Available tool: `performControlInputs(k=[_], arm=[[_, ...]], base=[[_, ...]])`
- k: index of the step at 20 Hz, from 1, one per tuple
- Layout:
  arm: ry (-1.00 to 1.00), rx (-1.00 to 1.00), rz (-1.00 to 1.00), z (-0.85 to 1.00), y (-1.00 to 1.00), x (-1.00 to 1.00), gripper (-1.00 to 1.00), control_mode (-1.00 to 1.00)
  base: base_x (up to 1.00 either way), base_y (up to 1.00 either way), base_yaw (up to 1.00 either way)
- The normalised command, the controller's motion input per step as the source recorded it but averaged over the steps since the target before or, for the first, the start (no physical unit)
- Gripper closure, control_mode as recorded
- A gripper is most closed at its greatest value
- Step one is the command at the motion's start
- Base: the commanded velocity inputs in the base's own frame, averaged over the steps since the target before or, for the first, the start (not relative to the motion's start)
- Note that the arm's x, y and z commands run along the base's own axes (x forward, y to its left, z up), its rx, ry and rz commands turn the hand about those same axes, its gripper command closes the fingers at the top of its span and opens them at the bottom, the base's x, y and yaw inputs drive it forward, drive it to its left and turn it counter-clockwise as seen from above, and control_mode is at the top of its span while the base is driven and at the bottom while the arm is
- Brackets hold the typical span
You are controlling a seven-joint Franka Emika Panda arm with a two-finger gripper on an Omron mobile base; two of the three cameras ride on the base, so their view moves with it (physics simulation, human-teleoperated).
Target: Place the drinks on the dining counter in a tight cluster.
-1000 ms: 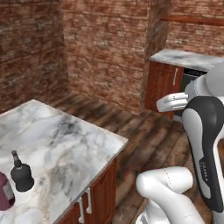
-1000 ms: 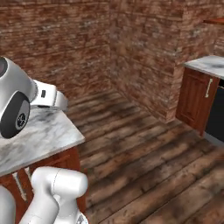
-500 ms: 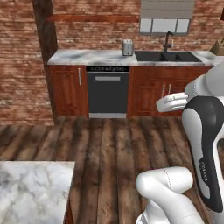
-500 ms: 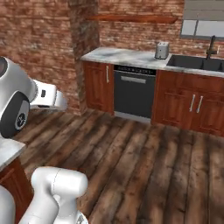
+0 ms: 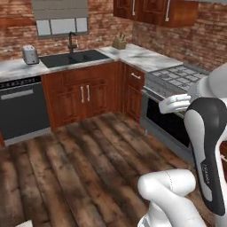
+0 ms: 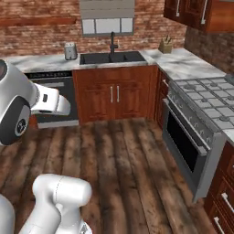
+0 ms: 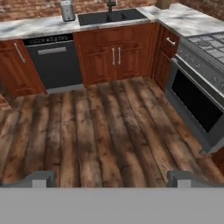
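Pincer (image 7: 112, 178) spread wide, apparently empty, above bare wooden floor (image 7: 105, 127).

kitchen | sink (image 6: 112, 57), stove (image 6: 208, 98), dishwasher (image 7: 54, 61), wood cabinets (image 5: 86, 95)

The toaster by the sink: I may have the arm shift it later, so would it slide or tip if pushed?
The toaster looks boxy, taller than wide, so a high push might tip it; a low push would probably slide it. Its shiny metal sides look slippery for the open gripper. It sits on smooth marble counter, so sliding seems likely.
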Motion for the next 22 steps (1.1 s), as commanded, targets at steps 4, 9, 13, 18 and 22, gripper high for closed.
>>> performControlInputs(k=[4,9,13,18,22], arm=[[0.00,0.00,0.00,0.00,0.00,0.00,-1.00,1.00],[0.00,0.00,0.00,0.00,0.00,0.00,-1.00,1.00],[0.00,0.00,0.00,0.00,0.00,0.00,-1.00,1.00],[0.00,0.00,0.00,0.00,0.00,0.00,-1.00,1.00],[0.00,0.00,0.00,0.00,0.00,0.00,-1.00,1.00]], base=[[0.96,0.13,-0.53],[0.43,0.00,-0.72],[0.29,0.00,-0.79],[0.52,-0.05,-0.69],[0.97,0.00,-0.50]])
